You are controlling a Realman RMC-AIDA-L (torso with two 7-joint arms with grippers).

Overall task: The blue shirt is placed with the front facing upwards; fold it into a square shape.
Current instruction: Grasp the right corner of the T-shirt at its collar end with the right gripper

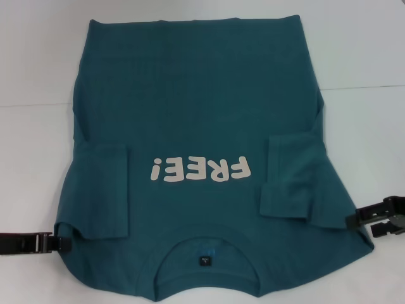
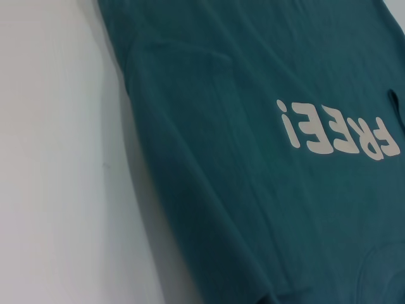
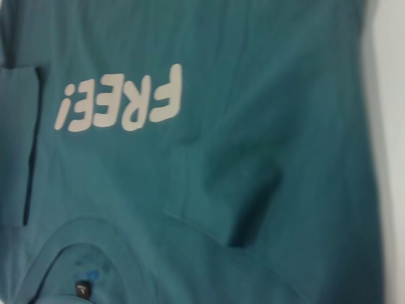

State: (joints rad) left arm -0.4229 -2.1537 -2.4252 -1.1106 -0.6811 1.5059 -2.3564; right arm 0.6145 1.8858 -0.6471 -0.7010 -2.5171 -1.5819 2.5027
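The blue shirt [image 1: 202, 107] lies flat, front up, on the white table [image 1: 38, 69], its collar [image 1: 205, 248] nearest me. The off-white "FREE!" print [image 1: 197, 170] reads upside down. Both sleeves are folded inward onto the front, one on the left [image 1: 101, 190] and one on the right [image 1: 292, 177]. My left gripper [image 1: 60, 242] is low at the shirt's left shoulder edge. My right gripper [image 1: 351, 221] is at the right shoulder edge. The left wrist view shows the shirt [image 2: 240, 202] and print [image 2: 342, 130]. The right wrist view shows the print [image 3: 120, 98], folded sleeve [image 3: 228, 202] and neck label [image 3: 82, 290].
Bare white table shows on both sides of the shirt and beyond its hem at the far side [image 1: 354, 38]. A faint seam line crosses the table [image 1: 367, 85]. The collar end of the shirt reaches the near edge of the head view.
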